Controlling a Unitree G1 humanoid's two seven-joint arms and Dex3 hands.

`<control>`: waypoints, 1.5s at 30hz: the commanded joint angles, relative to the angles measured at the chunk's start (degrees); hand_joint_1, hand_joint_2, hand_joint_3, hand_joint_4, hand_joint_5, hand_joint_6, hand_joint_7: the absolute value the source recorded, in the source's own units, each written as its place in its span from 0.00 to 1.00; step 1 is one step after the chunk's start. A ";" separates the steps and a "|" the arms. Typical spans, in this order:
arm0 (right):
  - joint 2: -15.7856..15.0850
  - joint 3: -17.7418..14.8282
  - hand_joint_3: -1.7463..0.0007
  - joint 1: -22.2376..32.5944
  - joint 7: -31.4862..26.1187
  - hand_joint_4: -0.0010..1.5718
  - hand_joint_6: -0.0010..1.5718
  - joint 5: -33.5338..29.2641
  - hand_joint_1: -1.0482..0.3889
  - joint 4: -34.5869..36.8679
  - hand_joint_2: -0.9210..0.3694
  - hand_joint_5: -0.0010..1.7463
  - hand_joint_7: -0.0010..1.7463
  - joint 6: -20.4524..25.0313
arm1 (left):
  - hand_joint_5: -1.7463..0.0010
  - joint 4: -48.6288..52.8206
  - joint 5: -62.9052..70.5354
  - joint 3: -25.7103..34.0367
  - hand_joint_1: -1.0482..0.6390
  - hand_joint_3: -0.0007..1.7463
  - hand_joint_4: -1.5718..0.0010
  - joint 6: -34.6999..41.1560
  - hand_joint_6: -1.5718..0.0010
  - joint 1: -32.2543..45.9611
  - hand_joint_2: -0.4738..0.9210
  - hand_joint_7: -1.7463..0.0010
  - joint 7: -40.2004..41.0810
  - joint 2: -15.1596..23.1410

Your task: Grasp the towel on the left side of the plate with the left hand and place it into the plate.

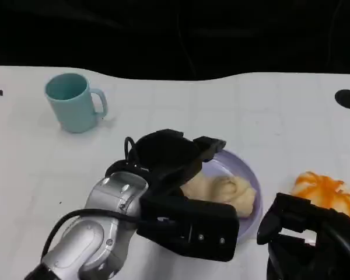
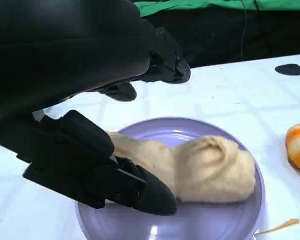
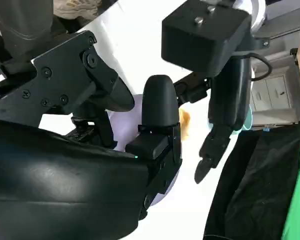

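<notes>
Head view: the left hand [image 1: 175, 175] hung over the near-left part of the lavender plate [image 1: 252, 178], on which the cream towel [image 1: 230, 192] lay crumpled. The plate stood on the white bench [image 1: 163, 105], with a teal mug [image 1: 73, 102] well apart at the far left and an orange-and-white object [image 1: 329, 189] just beside the plate on its right. The right hand [image 1: 306, 233] sat low at the near right, close to that orange object; whether its fingers were curled or spread could not be told. Left wrist view: the towel [image 2: 205, 167] rested inside the plate [image 2: 210, 225], and the lower fingers [image 2: 140, 192] of the left hand lay against the towel's near end, while the upper fingers [image 2: 165, 65] stood clear above it; the fingers were spread apart and gripped nothing.
</notes>
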 commanded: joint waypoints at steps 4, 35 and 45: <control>-0.58 -0.58 0.27 -0.02 0.34 0.47 0.39 0.07 0.66 -0.28 0.30 1.00 0.94 -0.45 | 0.85 -7.79 -4.11 4.56 0.06 0.09 0.94 1.15 0.92 1.04 1.00 1.00 -6.32 2.66; -0.17 -0.89 0.26 -1.13 0.89 0.48 0.39 0.78 0.67 0.23 0.30 1.00 0.93 -0.17 | 0.23 -35.98 -79.27 47.56 0.57 0.64 0.39 16.68 0.39 34.71 0.74 0.40 -7.63 -1.24; -0.26 -1.23 0.25 -1.42 1.49 0.48 0.40 0.61 0.68 1.65 0.30 1.00 0.93 -1.19 | 0.10 -39.64 -83.66 46.81 0.56 0.67 0.45 14.93 0.49 47.54 0.76 0.22 -0.06 -4.39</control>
